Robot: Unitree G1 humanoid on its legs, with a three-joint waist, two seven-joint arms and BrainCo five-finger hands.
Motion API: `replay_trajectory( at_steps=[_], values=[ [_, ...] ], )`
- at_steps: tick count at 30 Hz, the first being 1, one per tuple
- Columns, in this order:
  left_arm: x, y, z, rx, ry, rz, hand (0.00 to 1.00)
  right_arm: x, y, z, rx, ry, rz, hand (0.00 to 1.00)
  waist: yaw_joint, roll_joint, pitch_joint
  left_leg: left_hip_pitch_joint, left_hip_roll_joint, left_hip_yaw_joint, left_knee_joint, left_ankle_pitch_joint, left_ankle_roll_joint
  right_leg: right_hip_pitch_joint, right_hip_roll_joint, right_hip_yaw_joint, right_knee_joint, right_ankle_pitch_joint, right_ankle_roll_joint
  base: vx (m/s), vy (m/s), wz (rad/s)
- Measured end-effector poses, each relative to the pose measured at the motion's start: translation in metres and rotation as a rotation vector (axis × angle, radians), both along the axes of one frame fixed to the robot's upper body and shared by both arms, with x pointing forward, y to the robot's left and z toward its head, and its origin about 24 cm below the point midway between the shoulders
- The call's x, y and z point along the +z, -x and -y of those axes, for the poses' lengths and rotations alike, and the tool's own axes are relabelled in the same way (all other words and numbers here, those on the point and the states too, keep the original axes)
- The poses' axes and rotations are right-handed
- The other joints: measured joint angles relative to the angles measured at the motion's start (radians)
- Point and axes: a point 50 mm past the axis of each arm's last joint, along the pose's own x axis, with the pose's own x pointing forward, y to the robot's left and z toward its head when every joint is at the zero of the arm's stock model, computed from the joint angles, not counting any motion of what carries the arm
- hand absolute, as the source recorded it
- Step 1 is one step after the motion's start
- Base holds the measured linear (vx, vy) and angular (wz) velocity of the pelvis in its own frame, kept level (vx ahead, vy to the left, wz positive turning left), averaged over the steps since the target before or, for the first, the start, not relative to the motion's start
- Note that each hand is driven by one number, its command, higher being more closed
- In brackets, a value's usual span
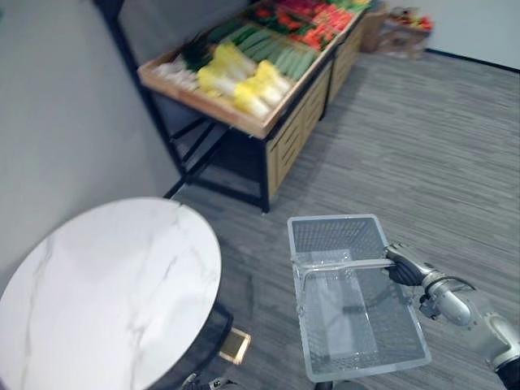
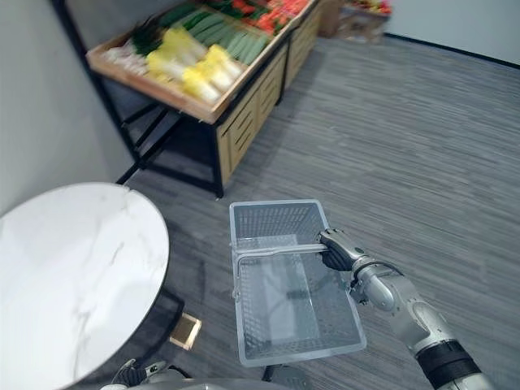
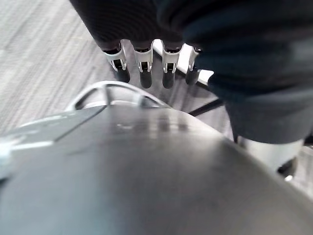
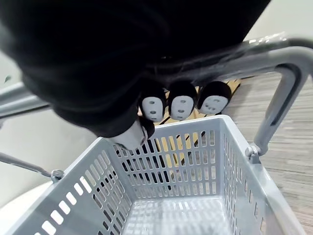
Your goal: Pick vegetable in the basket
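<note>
A grey plastic basket (image 1: 357, 345) hangs in the air with nothing inside, carried by its handle (image 1: 341, 266). My right hand (image 1: 404, 266) is shut on that handle, its fingers (image 4: 182, 104) curled over the bar near the basket's right side. Vegetables lie on a wooden stall (image 1: 244, 118) at the back left: yellow-white cabbages (image 1: 244, 81), green ones (image 1: 276, 49) and red ones (image 1: 313, 24). My left hand (image 3: 146, 61) hangs low with its fingers straight, holding nothing.
A round white marble table (image 1: 106, 292) stands at the lower left, close to the basket. A grey wall (image 1: 65, 106) runs along the left. A small gold-coloured object (image 1: 235, 346) lies on the floor by the table. Grey plank floor (image 1: 422, 146) stretches to the right.
</note>
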Motion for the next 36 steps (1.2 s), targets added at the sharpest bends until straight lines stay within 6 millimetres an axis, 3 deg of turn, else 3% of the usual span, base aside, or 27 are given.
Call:
replay_trajectory(
  at_steps=[3,5,6,8,11,15,18,21,22,24,26,28,30,31,33,34,35,36],
  values=[
    [-0.001,0.0,0.009,0.007,0.017,0.016,0.0,0.006,-0.005,0.0,-0.002,-0.009,0.023,1.0,0.02,0.028,0.006,-0.03,-0.185,-0.34,-0.131,-0.085,-0.044,-0.039,0.016,0.161,-0.008,0.009,-0.014,-0.02,0.048,-1.59],
    [-0.002,-0.001,0.016,0.028,0.041,0.031,0.0,0.006,-0.005,0.0,-0.002,-0.009,0.022,1.0,0.024,0.049,0.014,-0.04,-0.233,-0.446,-0.268,-0.083,-0.046,-0.062,0.045,0.231,-0.001,0.016,-0.011,0.02,0.11,-1.34],
    [-0.002,-0.002,0.016,0.027,0.042,0.034,0.0,0.006,-0.005,0.0,-0.002,-0.009,0.024,1.0,0.027,0.051,0.014,-0.043,-0.24,-0.465,-0.307,-0.079,-0.047,-0.075,0.053,0.257,0.009,0.016,-0.01,0.03,0.157,-1.38],
    [-0.002,-0.001,0.018,0.03,0.048,0.036,0.0,0.008,-0.007,0.001,-0.002,-0.004,0.029,1.0,0.035,0.071,0.019,-0.04,-0.244,-0.49,-0.384,0.005,-0.058,-0.107,0.081,0.33,0.029,0.02,0.01,0.05,0.175,-1.08],
    [-0.001,-0.004,0.014,0.031,0.038,0.049,0.0,0.005,-0.006,-0.001,0.003,-0.011,0.021,1.0,0.026,0.038,0.034,-0.027,-0.28,-0.407,-0.385,-0.012,-0.03,-0.114,0.039,0.397,-0.003,0.049,0.061,0.12,0.233,-0.6],
    [0.001,-0.01,0.014,0.005,0.036,0.068,0.0,0.0,-0.001,0.003,-0.013,-0.013,-0.002,1.0,0.024,0.035,0.033,-0.023,-0.334,-0.385,-0.383,-0.034,0.002,-0.117,-0.008,0.418,-0.01,0.046,0.094,0.08,0.177,-0.1],
    [0.001,-0.01,0.014,-0.01,0.036,0.065,0.0,-0.005,0.0,0.003,-0.033,-0.044,-0.015,1.0,0.03,0.03,0.036,-0.014,-0.345,-0.372,-0.342,-0.076,0.018,-0.136,-0.015,0.433,0.071,0.016,0.109,0.06,0.098,-0.15],
    [0.002,-0.01,0.012,-0.053,0.024,0.056,0.0,-0.012,0.003,0.002,-0.075,-0.096,-0.019,1.0,0.02,0.023,0.051,0.042,-0.349,-0.365,-0.333,-0.131,0.048,-0.235,0.0,0.433,0.383,0.012,0.11,0.0,0.083,-0.13],
    [0.003,-0.009,0.007,-0.074,0.009,0.049,0.0,-0.013,0.003,0.002,-0.082,-0.105,-0.021,1.0,0.005,0.003,0.067,0.076,-0.366,-0.371,-0.332,-0.143,0.063,-0.276,-0.016,0.416,0.519,0.025,0.091,-0.01,0.082,0.15],
    [0.004,-0.01,0.003,-0.097,-0.006,0.045,0.0,-0.014,0.003,0.0,-0.095,-0.124,-0.018,1.0,-0.008,0.0,0.078,0.113,-0.37,-0.374,-0.333,-0.156,0.077,-0.33,-0.047,0.359,0.637,0.048,0.059,0.08,0.063,0.1],
    [0.004,-0.014,0.004,-0.108,-0.005,0.053,0.0,-0.015,0.002,0.001,-0.112,-0.127,-0.014,1.0,-0.01,0.001,0.079,0.115,-0.359,-0.375,-0.334,-0.164,0.085,-0.359,-0.058,0.284,0.59,0.018,0.028,0.15,0.057,-0.02],
    [0.005,-0.019,0.005,-0.11,-0.003,0.062,0.0,-0.016,-0.001,0.008,-0.142,-0.124,-0.013,1.0,-0.008,0.007,0.083,0.115,-0.347,-0.382,-0.347,-0.172,0.079,-0.374,-0.056,0.221,0.431,0.017,0.028,0.23,0.001,0.03],
    [0.006,-0.024,0.006,-0.114,-0.001,0.072,0.0,-0.015,-0.003,0.018,-0.191,-0.122,-0.003,1.0,-0.014,0.015,0.088,0.117,-0.337,-0.402,-0.357,-0.189,0.066,-0.376,-0.058,0.192,0.161,0.068,0.083,0.34,-0.063,0.22],
    [0.006,-0.026,0.008,-0.112,0.002,0.076,0.0,-0.016,-0.003,0.024,-0.223,-0.116,-0.006,1.0,-0.015,0.018,0.094,0.145,-0.337,-0.411,-0.372,-0.199,0.039,-0.378,-0.064,0.195,-0.008,0.105,0.107,0.31,-0.075,0.23],
    [0.005,-0.025,0.009,-0.109,0.005,0.075,0.0,-0.018,-0.002,0.028,-0.244,-0.102,-0.014,1.0,-0.029,0.011,0.099,0.192,-0.339,-0.431,-0.391,-0.216,0.011,-0.377,-0.074,0.196,-0.077,0.12,0.117,0.48,-0.19,0.5],
    [0.005,-0.02,0.007,-0.099,0.001,0.068,0.0,-0.02,0.001,0.03,-0.264,-0.095,-0.022,1.0,-0.035,0.002,0.097,0.244,-0.331,-0.463,-0.412,-0.247,-0.021,-0.375,-0.078,0.195,-0.048,0.118,0.112,0.52,-0.245,0.71],
    [0.005,-0.021,0.006,-0.099,0.0,0.069,0.0,-0.02,0.002,0.031,-0.27,-0.096,-0.023,1.0,-0.037,0.004,0.096,0.253,-0.325,-0.472,-0.412,-0.255,-0.028,-0.377,-0.075,0.198,-0.035,0.141,0.098,0.59,-0.333,0.83],
    [0.005,-0.023,0.009,-0.095,0.006,0.081,0.0,-0.022,0.006,0.039,-0.308,-0.095,-0.028,1.0,-0.053,0.037,0.08,0.261,-0.273,-0.511,-0.393,-0.279,-0.055,-0.393,-0.051,0.172,0.057,0.201,0.088,0.65,-0.377,0.65]
  ],
)
